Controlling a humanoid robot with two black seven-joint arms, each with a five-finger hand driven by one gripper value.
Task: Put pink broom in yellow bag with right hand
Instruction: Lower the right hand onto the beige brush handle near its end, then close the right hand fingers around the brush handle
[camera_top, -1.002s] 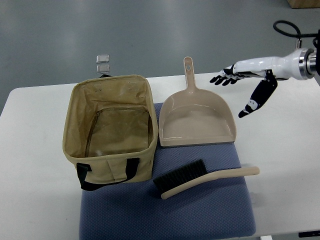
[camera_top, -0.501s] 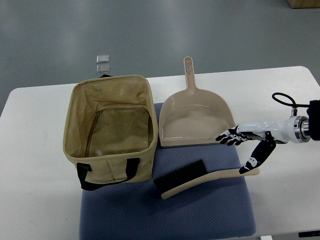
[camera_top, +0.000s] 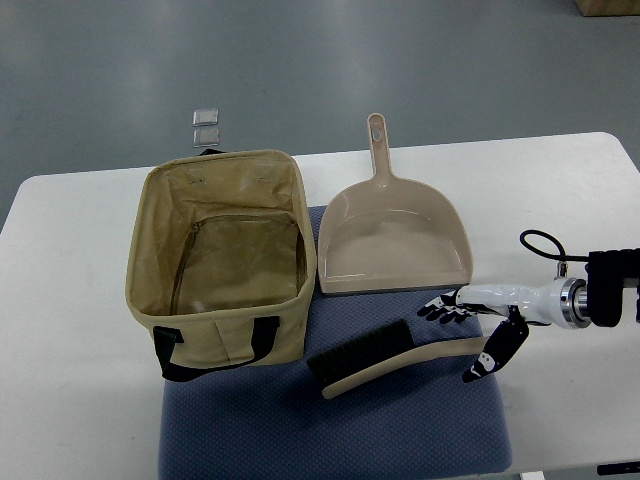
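Item: pink broom (camera_top: 400, 360), a hand brush with dark bristles at its left end and a pale handle running right; it lies flat on the blue mat (camera_top: 330, 430), slightly slanted, just in front of the yellow bag (camera_top: 222, 262) and the dustpan (camera_top: 392, 240). The bag stands open-mouthed on the white table (camera_top: 70, 330), its black strap facing the near edge, nothing visible inside. Right hand (camera_top: 475, 325): comes in from the right edge, released, fingers spread above the far side of the handle's end and thumb hanging on the near side, so the handle tip sits between them; whether any digit touches it cannot be told. Left hand: not in view. Step in hand, as judged: closing on the handle. To do it well, the hand should settle low enough that fingers and thumb wrap the handle from both sides, a little inboard of the tip so it does not slip out. Once lifted, the bristle end will hang heavy; tilt it downward and lead it over the bag's near wall.
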